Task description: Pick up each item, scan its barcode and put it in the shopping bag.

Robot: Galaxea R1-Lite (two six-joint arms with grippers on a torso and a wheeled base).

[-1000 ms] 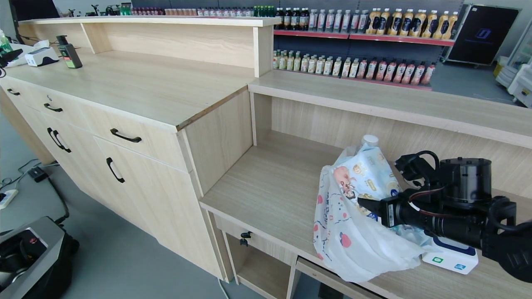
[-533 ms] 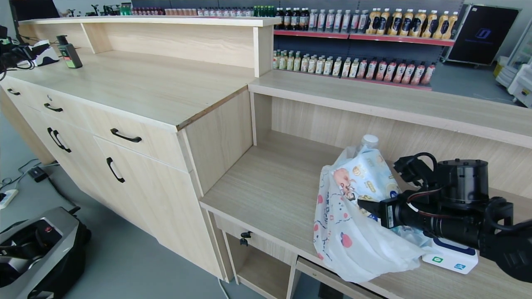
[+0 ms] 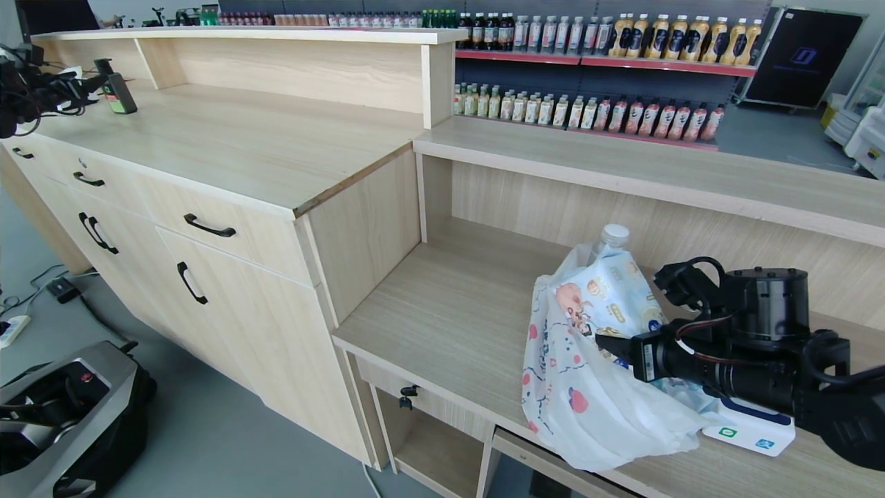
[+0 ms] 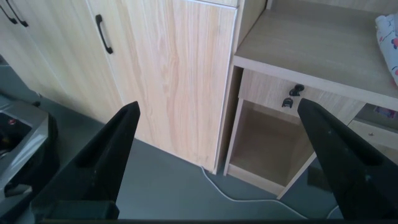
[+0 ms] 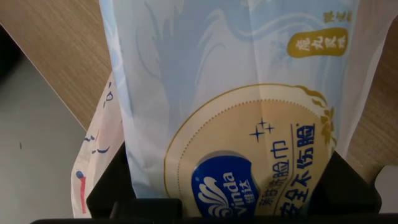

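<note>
Since a second ago another robot's arm (image 3: 31, 93) has swung in from the left edge of the head view. It now covers the white device at the far left corner of the tall counter (image 3: 228, 145), just beside a black-and-green pump bottle. The left gripper (image 4: 217, 106) has its fingers spread wide with nothing between them, above a cupboard door (image 4: 168, 74) and the floor. The right gripper (image 5: 236, 193) has barely moved. It is clamped on a pale blue tissue pack (image 5: 236, 93), held upright and partly inside the shopping bag (image 3: 588, 408). This white printed bag lies at the front edge of the low desk (image 3: 449, 311), toward its right end. A clear bottle (image 3: 612, 238) shows its white cap just behind the pack. A white box (image 3: 750, 425) lies against the bag's right side.
</note>
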